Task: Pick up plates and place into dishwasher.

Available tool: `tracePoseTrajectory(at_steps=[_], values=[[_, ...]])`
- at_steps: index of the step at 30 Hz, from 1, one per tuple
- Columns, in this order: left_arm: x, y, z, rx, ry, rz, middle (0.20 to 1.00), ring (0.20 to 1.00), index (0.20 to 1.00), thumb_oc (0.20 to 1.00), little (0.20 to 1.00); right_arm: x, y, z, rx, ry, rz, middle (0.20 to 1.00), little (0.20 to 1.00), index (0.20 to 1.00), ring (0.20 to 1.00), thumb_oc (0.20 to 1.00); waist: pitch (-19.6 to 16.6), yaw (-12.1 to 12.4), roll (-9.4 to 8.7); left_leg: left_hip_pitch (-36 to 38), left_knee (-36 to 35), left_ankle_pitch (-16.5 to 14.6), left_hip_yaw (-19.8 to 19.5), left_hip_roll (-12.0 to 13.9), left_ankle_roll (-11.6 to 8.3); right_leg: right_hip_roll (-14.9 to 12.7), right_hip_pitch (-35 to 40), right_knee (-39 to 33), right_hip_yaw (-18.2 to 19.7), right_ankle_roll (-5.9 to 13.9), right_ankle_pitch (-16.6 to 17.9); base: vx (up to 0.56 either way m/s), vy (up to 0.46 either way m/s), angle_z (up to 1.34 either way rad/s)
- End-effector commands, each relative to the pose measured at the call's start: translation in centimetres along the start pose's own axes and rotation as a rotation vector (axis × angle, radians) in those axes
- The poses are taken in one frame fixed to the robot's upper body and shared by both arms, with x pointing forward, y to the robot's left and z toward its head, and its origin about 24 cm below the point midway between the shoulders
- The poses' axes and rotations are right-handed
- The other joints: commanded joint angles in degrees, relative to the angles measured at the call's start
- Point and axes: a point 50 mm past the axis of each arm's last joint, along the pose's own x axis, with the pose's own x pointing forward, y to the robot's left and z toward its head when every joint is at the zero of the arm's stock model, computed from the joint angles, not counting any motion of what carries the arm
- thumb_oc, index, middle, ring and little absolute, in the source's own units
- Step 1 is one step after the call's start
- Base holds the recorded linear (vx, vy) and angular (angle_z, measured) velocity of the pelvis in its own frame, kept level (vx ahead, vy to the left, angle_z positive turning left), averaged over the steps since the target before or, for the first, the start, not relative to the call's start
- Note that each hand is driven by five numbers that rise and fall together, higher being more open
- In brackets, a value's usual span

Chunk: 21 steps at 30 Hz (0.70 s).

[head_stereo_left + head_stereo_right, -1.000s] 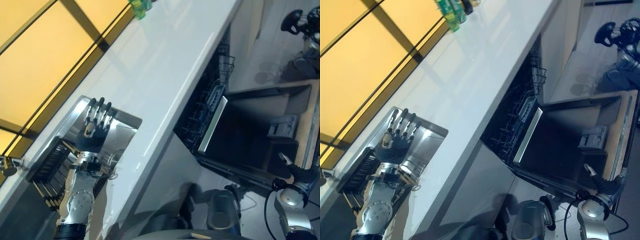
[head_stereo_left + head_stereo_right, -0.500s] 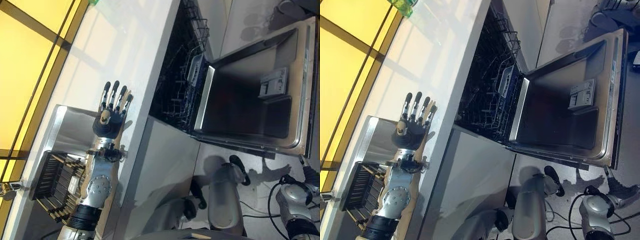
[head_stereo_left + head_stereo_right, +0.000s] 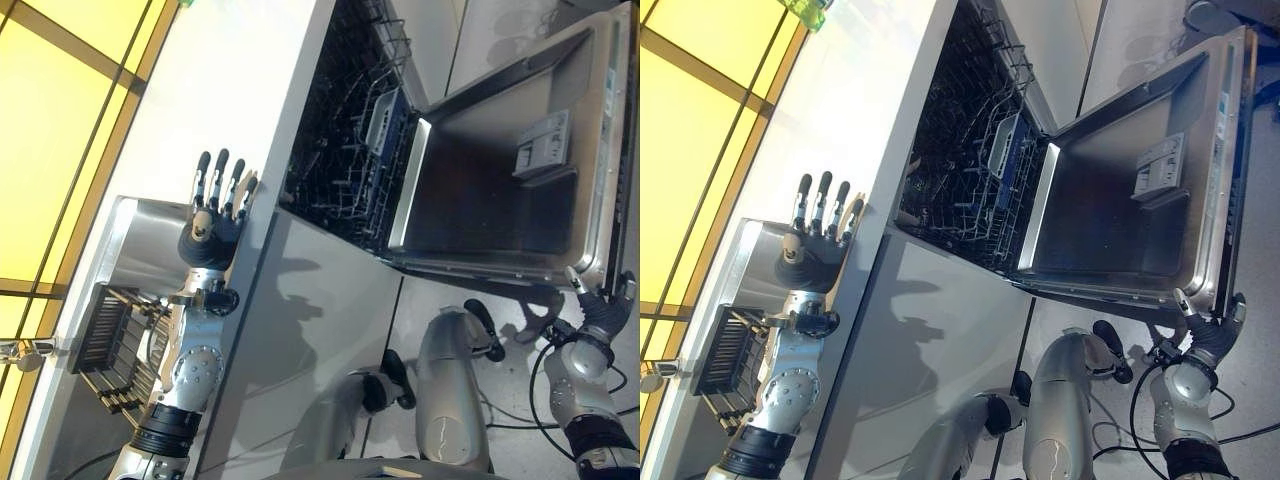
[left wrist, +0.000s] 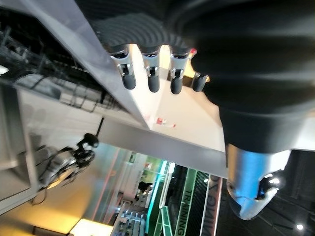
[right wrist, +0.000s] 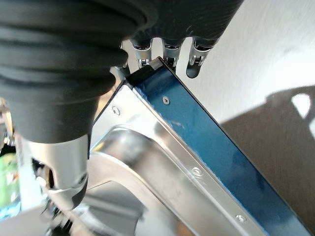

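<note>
- The long white glossy desk (image 3: 250, 90) runs beside an open dishwasher with a stainless steel drop-down door (image 3: 1120, 235) and a dark wire rack (image 3: 965, 190) pulled into view. We cannot make out a plate in that rack.
- A stainless steel sink (image 3: 140, 235) is set into the desk, with a dark slatted drying rack (image 3: 105, 345) next to it. We see no plates there either, so we cannot tell where they lie.
- Plates, we judge, would be stiff, breakable and slippery if wet. We would take one by the rim, thumb across from the fingers.
- Our left hand (image 3: 212, 228) is raised over the sink's edge, fingers straight and spread, holding nothing.
- Our right hand (image 3: 1208, 335) sits at the outer corner of the dishwasher door. Its fingertips (image 5: 193, 70) reach over the door's edge, grasping nothing that we can see.
</note>
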Motion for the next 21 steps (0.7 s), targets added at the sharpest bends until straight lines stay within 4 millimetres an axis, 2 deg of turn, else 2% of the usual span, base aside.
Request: tracePoseTrajectory(at_steps=[1,5,9,13,21], values=[[-0.2,-0.4,-0.4,-0.086,-0.019,0.007,1.000,1.000,1.000,1.000,1.000,0.8,5.4,5.0,0.122,-0.126,0.478,1.000,1.000,1.000,1.000,1.000,2.85,0.70,3.00,-3.13,11.86,-7.76,-1.16,-2.54,2.74,-1.89,0.59,8.35,-0.48,-6.16,-8.26,0.03,-0.018,0.08],[-0.4,0.1,-0.5,-0.090,-0.003,0.009,1.000,1.000,1.000,1.000,1.000,0.9,7.0,6.8,0.138,-0.142,0.694,1.000,1.000,1.000,1.000,1.000,1.76,1.66,2.38,-2.64,11.16,-7.28,-2.17,-2.72,2.46,-2.04,1.10,8.29,-1.08,-6.27,-8.42,0.05,0.015,0.16],[-0.9,0.8,-0.5,-0.111,0.007,0.033,1.000,1.000,1.000,1.000,1.000,-0.1,8.5,7.7,0.118,-0.146,0.867,1.000,1.000,1.000,1.000,1.000,0.72,2.27,1.76,-1.04,9.49,-6.55,-2.99,-2.62,2.29,-2.36,2.70,7.08,-1.60,-6.08,-8.13,0.08,0.070,-0.06],[-1.7,1.5,-0.6,-0.129,0.022,0.063,1.000,1.000,1.000,1.000,1.000,-1.5,9.6,7.8,0.076,-0.149,0.971,1.000,1.000,1.000,1.000,1.000,-0.66,2.98,1.09,1.20,6.78,-5.55,-3.80,-2.37,2.25,-2.87,5.51,4.29,-1.99,-5.61,-7.13,0.10,0.088,0.23],[-3.0,2.2,-0.9,-0.138,0.035,0.123,1.000,1.000,1.000,1.000,1.000,-3.6,10.4,7.2,0.054,-0.132,1.077,1.000,1.000,1.000,1.000,1.000,-5.34,5.36,-0.56,8.26,-2.42,-2.45,-5.50,-0.90,2.03,-4.65,15.57,-7.36,-4.33,-3.71,-3.59,0.13,0.077,0.04]])
